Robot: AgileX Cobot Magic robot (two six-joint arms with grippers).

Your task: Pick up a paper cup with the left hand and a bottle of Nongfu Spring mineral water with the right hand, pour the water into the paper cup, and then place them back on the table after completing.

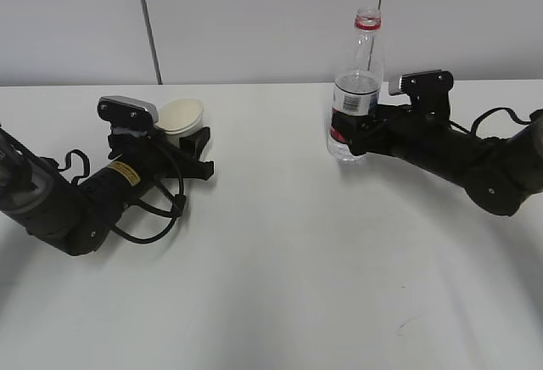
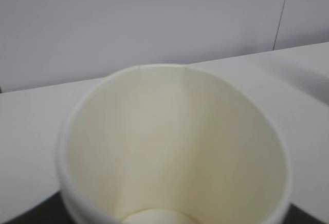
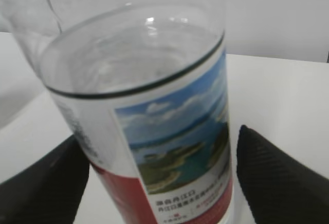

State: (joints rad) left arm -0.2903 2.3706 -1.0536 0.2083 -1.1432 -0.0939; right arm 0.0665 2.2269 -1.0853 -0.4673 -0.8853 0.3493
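The paper cup, cream-white, stands between the fingers of my left hand's gripper. In the left wrist view the cup fills the frame and looks empty inside. Only dark finger edges show at the bottom corners, so the grip is unclear. The Nongfu Spring bottle stands upright on the table, uncapped, with water up to about the label's top. My right hand's gripper straddles its lower part. In the right wrist view the left finger touches the bottle; the right finger stands a little off it.
A white wall runs behind the table's far edge. A small dark scuff marks the tabletop at the front right. Loose black cables trail from the left arm onto the table.
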